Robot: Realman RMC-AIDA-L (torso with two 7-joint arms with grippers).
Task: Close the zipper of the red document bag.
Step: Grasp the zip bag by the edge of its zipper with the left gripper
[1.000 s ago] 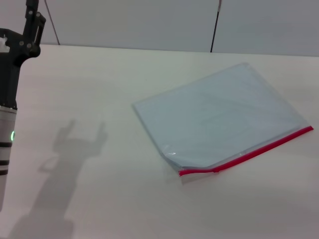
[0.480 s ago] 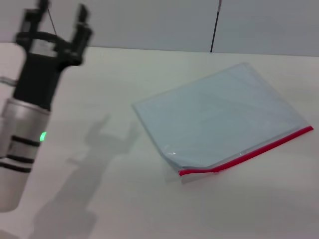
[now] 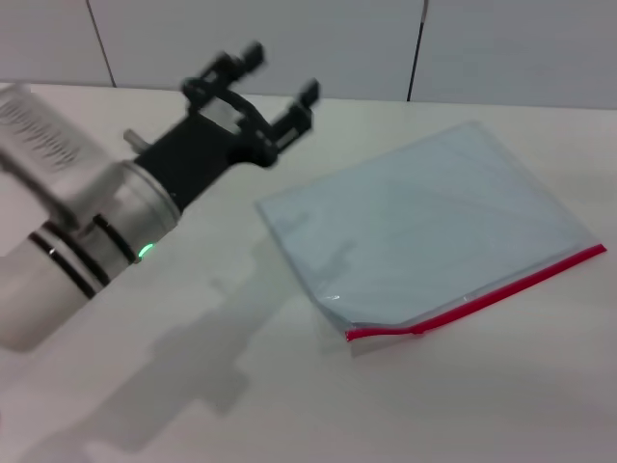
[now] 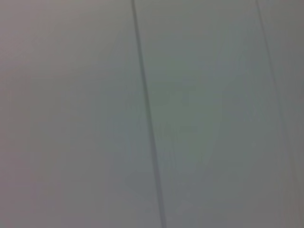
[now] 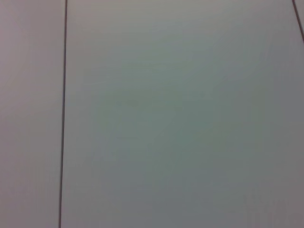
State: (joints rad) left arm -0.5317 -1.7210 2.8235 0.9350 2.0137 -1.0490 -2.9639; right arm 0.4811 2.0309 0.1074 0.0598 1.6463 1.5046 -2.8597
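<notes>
Approaching stage: left gripper (image 3: 273, 85), fingers apart, hovering above tabletop (image 3: 193, 405); pale-blue document bag (image 3: 424, 227) lying toward right edge, untouched. Next: reaching zipper (image 3: 482, 297) along near edge.

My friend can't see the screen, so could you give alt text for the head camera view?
The left end effector, open, hovers above a white table, left of a pale-blue document bag lying flat, whose red zipper edge faces the robot.

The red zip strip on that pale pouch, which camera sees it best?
The head view: the zipper runs in full along the near edge of the pale-blue document bag. Both wrist views show only a plain grey panelled surface, no bag.
</notes>
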